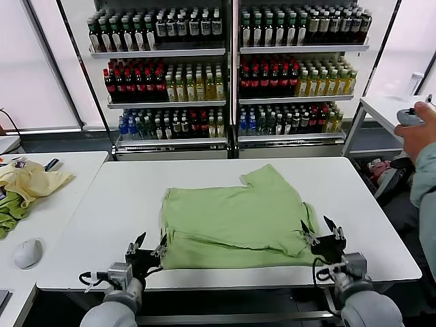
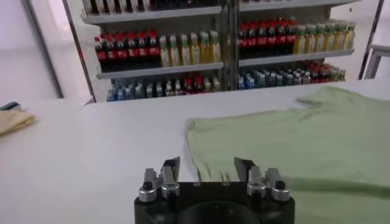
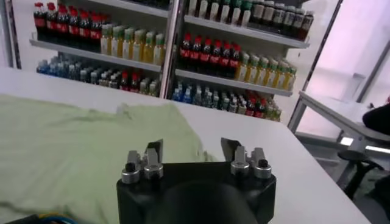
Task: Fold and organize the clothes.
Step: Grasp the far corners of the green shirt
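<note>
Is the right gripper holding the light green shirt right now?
No, in the head view the right gripper stands open with empty fingers at the near right corner of the light sage-green polo shirt.

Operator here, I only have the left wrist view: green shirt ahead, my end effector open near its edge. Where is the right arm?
Observer: The right end effector sits at the near right corner of the polo shirt, jaws open, holding nothing.
Operator: Is the shirt folded at all?
Observer: Partly. In the head view a doubled layer shows along its near edge, and one sleeve still sticks out at the far side.
Operator: Anything else on my left?
Observer: A side table there holds a pale yellow garment, a darker green cloth and a computer mouse.
</note>
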Robot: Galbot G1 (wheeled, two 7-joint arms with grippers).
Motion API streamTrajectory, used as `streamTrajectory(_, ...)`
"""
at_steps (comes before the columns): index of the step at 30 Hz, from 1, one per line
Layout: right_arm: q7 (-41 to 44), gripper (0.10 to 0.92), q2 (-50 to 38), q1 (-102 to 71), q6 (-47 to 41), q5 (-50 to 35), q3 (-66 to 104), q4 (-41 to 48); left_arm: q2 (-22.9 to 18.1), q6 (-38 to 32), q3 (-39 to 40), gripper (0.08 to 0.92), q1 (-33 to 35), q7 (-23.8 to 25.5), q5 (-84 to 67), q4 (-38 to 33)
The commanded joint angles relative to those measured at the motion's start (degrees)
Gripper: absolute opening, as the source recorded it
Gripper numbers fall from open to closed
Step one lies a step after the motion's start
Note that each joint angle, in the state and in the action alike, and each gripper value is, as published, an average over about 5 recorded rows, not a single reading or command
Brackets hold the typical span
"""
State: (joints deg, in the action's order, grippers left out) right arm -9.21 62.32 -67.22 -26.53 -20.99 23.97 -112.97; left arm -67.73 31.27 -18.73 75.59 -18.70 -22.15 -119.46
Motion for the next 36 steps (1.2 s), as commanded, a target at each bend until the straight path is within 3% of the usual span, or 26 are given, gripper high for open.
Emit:
streamTrajectory(1, -1.8, 0.817, 1.7, 25.6, -0.9, -6.1, -11.0, 21.3, -0.4, -1.2, 8.5, 0.747, -27.0, -0.9, -5.0, 26.1)
streamTrajectory(5, -1.7, 0.822, 3.5, 32.2, -0.9, -7.0, -13.6, 30.1, -1.6, -1.5, 11.1, 0.815, -33.6, -1.1, -5.1, 33.2)
streamTrajectory(15, -0.5, 0.823, 9.2, 44.2, 0.6, -6.0, -17.4, 48.4, -5.2, -2.9, 13.1, 0.823, -43.7, -2.5, -3.8, 48.2)
streamTrajectory(36, 3.3, 0.823, 18.3, 49.2, 2.7, 0.9, -16.8, 67.4, -7.2, -1.4, 13.4, 0.823, -44.2, -2.7, -4.6, 53.2)
